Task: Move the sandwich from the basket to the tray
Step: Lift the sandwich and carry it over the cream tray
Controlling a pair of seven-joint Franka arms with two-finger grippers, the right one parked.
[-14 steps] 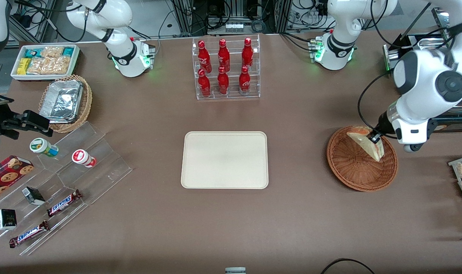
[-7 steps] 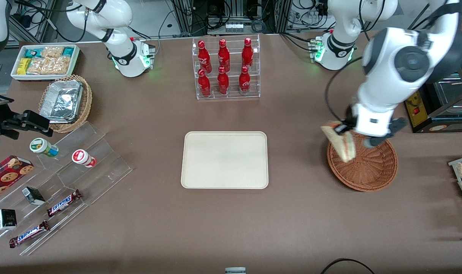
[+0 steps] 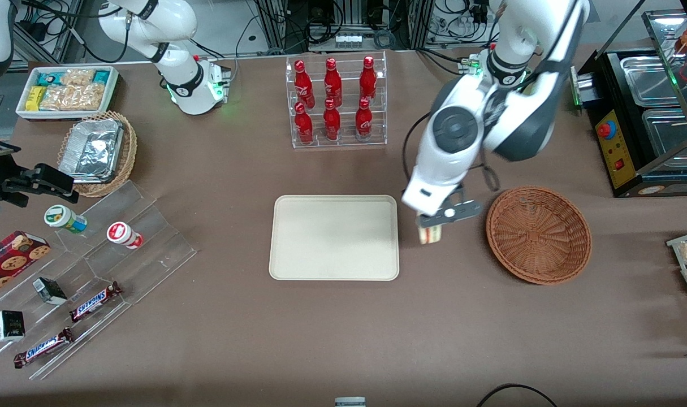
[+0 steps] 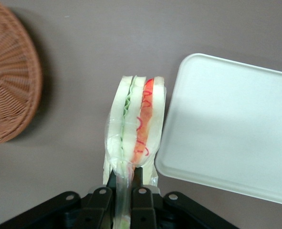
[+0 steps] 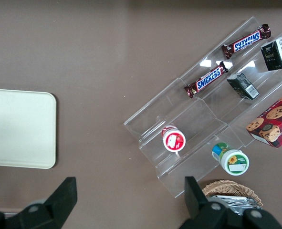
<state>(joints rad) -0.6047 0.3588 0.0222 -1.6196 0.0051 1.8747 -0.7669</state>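
My gripper (image 3: 431, 228) hangs above the bare table between the tray (image 3: 334, 237) and the basket (image 3: 538, 234), shut on the sandwich (image 3: 429, 236). In the left wrist view the gripper (image 4: 124, 191) pinches the clear wrapper of the sandwich (image 4: 136, 126), whose green and red filling stripes face the camera. The cream-white tray (image 4: 236, 124) lies just beside the sandwich, and the reddish-brown wicker basket (image 4: 9, 81) sits a little apart with nothing in it.
A clear rack of red bottles (image 3: 336, 102) stands farther from the front camera than the tray. Toward the parked arm's end lie a tan wicker basket with foil containers (image 3: 97, 151), a white snack bin (image 3: 67, 90) and an acrylic stand with candy bars (image 3: 94, 282).
The gripper has lifted the sandwich out of the basket and carried it sideways to the gap beside the tray. The basket now holds nothing.
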